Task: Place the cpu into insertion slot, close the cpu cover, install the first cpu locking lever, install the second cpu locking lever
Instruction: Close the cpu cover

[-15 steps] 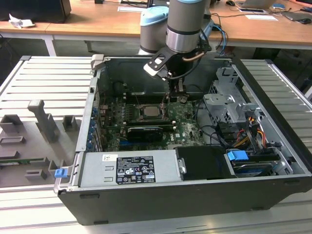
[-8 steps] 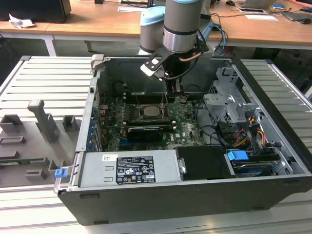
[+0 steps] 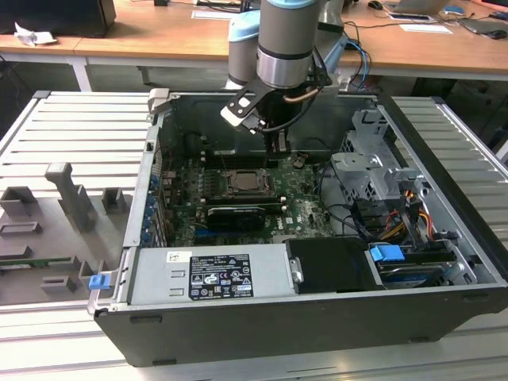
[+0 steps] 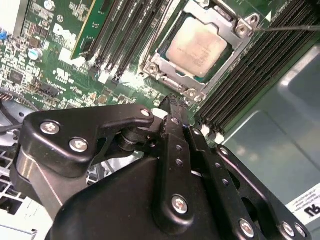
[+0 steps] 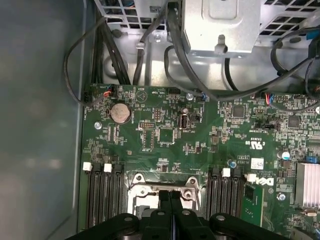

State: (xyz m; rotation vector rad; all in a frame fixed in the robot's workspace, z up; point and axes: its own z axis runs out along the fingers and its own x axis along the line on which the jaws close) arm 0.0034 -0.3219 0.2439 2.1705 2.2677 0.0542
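Tool (image 4: 172, 102) closed near the seated cpu (image 4: 197, 46)
Its fingers are pressed together on nothing; we see the cpu framed by the cpu cover (image 4: 167, 67) (apparently lowered). For the locking step we would press with the tips only, clear of the cpu's top.

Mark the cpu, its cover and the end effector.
cpu (image 4: 197, 47): second wrist view, middle of its metal top.
cpu cover (image 4: 172, 75): second wrist view, frame edge beside the cpu.
end effector (image 5: 170, 194): first wrist view, between its fingertips.
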